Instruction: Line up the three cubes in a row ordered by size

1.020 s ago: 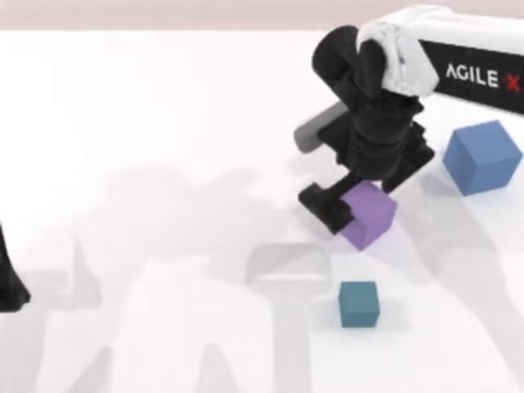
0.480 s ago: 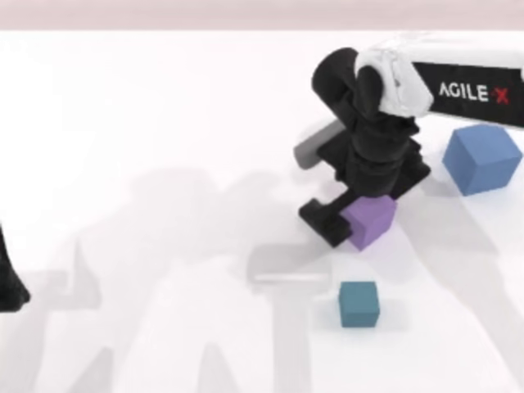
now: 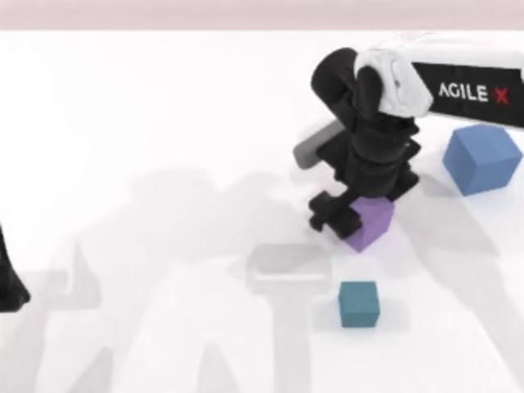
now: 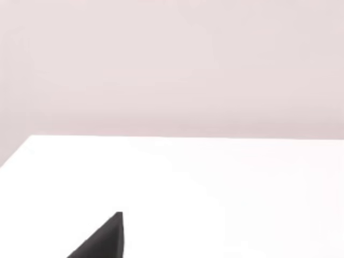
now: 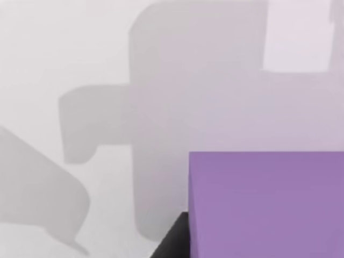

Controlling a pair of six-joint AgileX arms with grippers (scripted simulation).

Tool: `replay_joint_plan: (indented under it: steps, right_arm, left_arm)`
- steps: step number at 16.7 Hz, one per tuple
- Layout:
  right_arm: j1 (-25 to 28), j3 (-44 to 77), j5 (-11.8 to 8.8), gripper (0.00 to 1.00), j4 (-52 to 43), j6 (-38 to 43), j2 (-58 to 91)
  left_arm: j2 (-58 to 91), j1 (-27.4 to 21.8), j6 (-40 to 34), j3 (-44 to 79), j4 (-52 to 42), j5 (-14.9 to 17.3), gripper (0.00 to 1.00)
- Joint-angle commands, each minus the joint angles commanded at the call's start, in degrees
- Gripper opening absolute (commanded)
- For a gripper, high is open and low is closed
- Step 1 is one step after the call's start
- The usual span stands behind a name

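**pixelpat:** Since the right arm's wrist covers so much from above, how much of the purple cube (image 3: 371, 223) can you really see?

**gearhead_jo:** Only its near corner and part of the top. The right gripper (image 3: 354, 214) sits down over it, right of the tabletop's (image 3: 164, 123) middle. One black finger (image 3: 334, 214) shows against the cube's left face; the other is hidden under the wrist. In the right wrist view the purple face (image 5: 266, 204) fills the lower corner with a dark finger (image 5: 174, 242) tight against its edge. I'd call it clenched on the cube, probably, though only one contact can be seen.

**pixelpat:** And the other cubes?

**gearhead_jo:** The blue cube (image 3: 481, 158) stands near the tabletop's right edge, touching nothing, with the arm's link passing above its far side. The teal cube (image 3: 359, 304) is toward the near edge, apart from the purple one.

**pixelpat:** Any writing?

**gearhead_jo:** "AGILE X" in white on the right arm's black link (image 3: 473, 92), the X in red, just short of the frame's edge.

**pixelpat:** Left arm?

**gearhead_jo:** Just a black sliver (image 3: 10, 282) at the tabletop's left edge. Its wrist view shows one dark fingertip (image 4: 105, 239) over bare table, so I can't tell how that gripper is set.
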Motion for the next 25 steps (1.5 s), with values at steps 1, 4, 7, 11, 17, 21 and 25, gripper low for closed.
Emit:
replay_joint_plan:
  steps: [1, 4, 7, 11, 17, 21, 25]
  right_arm:
    - [0.00, 0.00, 0.00, 0.17, 0.00, 0.00, 0.00]
    - [0.00, 0.00, 0.00, 0.00, 0.00, 0.00, 0.00]
    - [0.00, 0.00, 0.00, 0.00, 0.00, 0.00, 0.00]
    - [0.00, 0.00, 0.00, 0.00, 0.00, 0.00, 0.00]
    - [0.09, 5.14, -0.23, 0.00, -6.96, 0.18, -2.76]
    - [0.37, 9.91, -0.24, 0.00, -13.83, 0.06, -4.84]
    - [0.07, 10.01, -0.27, 0.00, -13.96, 0.16, -4.79]
  left_arm:
    - [0.00, 0.00, 0.00, 0.00, 0.00, 0.00, 1.00]
    - [0.00, 0.00, 0.00, 0.00, 0.00, 0.00, 1.00]
    - [0.00, 0.00, 0.00, 0.00, 0.00, 0.00, 1.00]
    - [0.00, 0.00, 0.00, 0.00, 0.00, 0.00, 1.00]
    - [0.00, 0.00, 0.00, 0.00, 0.00, 0.00, 1.00]
    - [0.00, 0.00, 0.00, 0.00, 0.00, 0.00, 1.00]
    - [0.00, 0.00, 0.00, 0.00, 0.00, 0.00, 1.00]
